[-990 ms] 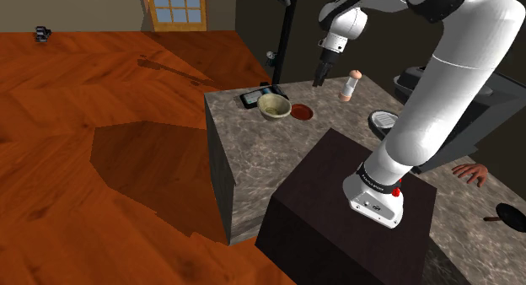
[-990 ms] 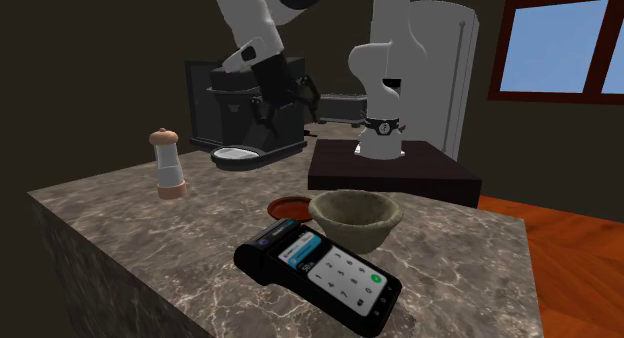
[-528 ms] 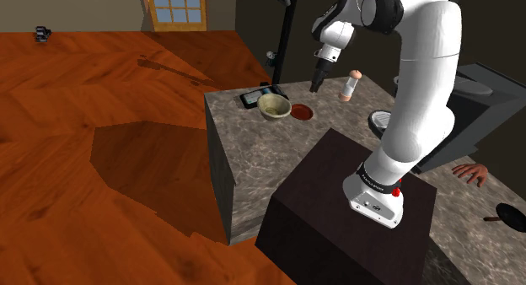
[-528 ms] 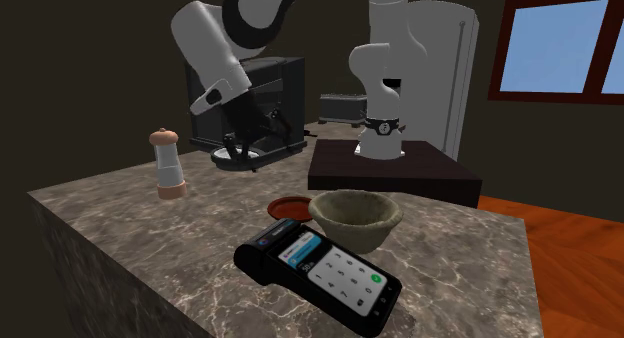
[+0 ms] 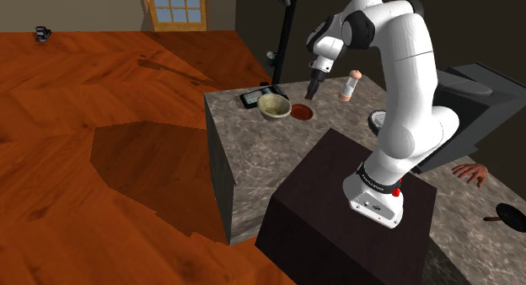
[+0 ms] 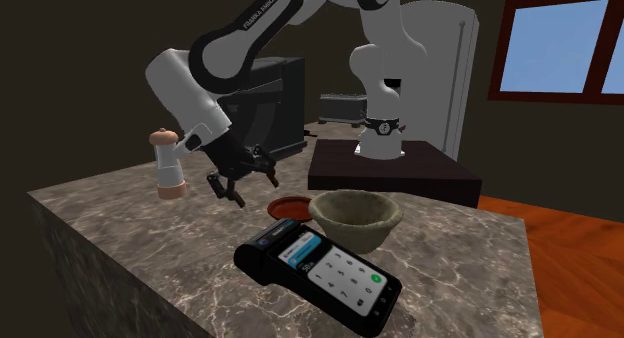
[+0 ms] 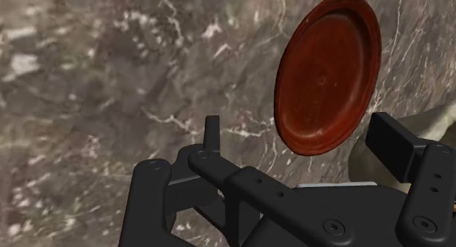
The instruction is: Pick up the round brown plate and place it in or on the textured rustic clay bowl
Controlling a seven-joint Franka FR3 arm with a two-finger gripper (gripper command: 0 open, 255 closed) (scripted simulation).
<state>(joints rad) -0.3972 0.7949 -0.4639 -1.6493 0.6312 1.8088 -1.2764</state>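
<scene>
The round brown plate (image 5: pixel 303 113) (image 6: pixel 290 204) lies flat on the marble counter (image 6: pixel 130 246), right beside the rough clay bowl (image 5: pixel 274 105) (image 6: pixel 355 218). My black gripper (image 5: pixel 313 89) (image 6: pixel 228 186) hovers just above the counter next to the plate, on the side away from the bowl, open and holding nothing. In the wrist view the plate (image 7: pixel 329 74) sits ahead of the gripper (image 7: pixel 301 138), closer to the right finger (image 7: pixel 391 143), and the bowl's rim (image 7: pixel 438 125) peeks in beyond that finger.
A black card terminal (image 6: pixel 317 273) (image 5: pixel 253 98) lies in front of the bowl near the counter's edge. A pepper mill (image 6: pixel 167 163) (image 5: pixel 348 87) stands close to the gripper. A dark coffee machine (image 6: pixel 265 101) and the arm's stand (image 6: pixel 390 171) are behind.
The arm has swung away from the coffee machine and come down towards the plate. The gripper now hangs low beside it. Plate and bowl have not moved.
</scene>
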